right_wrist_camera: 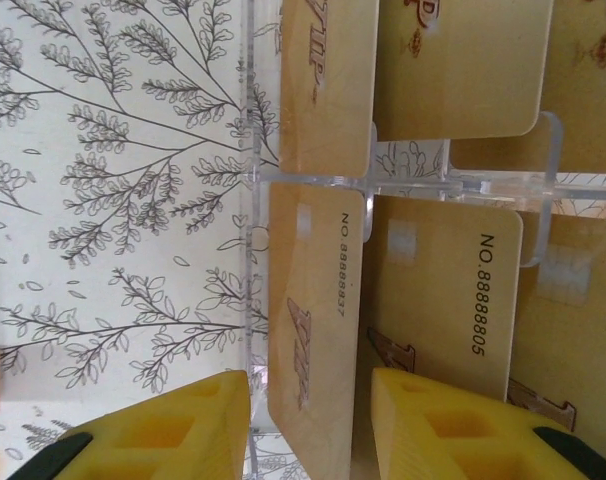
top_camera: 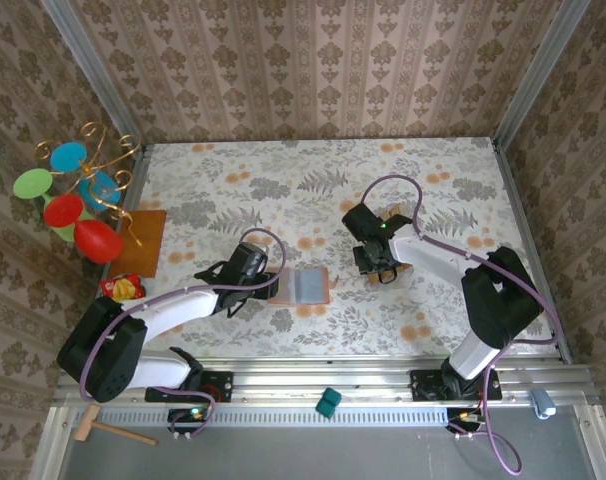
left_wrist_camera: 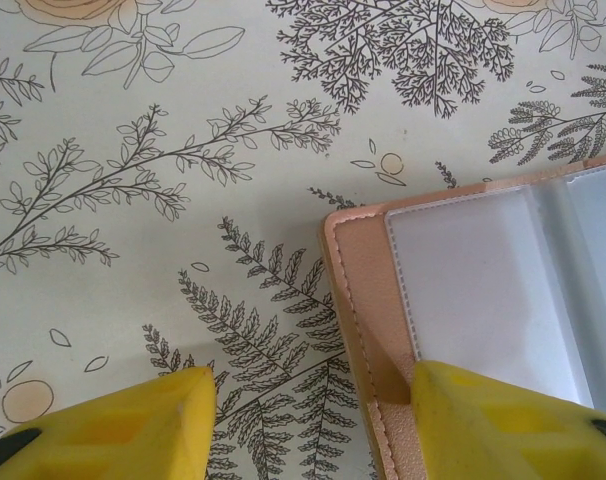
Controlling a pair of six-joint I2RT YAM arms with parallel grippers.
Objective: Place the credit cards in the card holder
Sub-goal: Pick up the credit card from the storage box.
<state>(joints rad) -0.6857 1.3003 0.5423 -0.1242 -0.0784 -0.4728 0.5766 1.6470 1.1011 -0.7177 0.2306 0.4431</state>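
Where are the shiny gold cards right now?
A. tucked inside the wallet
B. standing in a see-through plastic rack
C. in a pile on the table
B: the right wrist view shows the credit cards standing in the slots of a clear plastic rack, and the card holder lies open with its see-through pockets looking empty.

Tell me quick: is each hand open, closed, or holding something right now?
Left hand: open, straddling the edge of the card holder, holding nothing.
Right hand: fingers either side of a credit card; whether it grips cannot be told.
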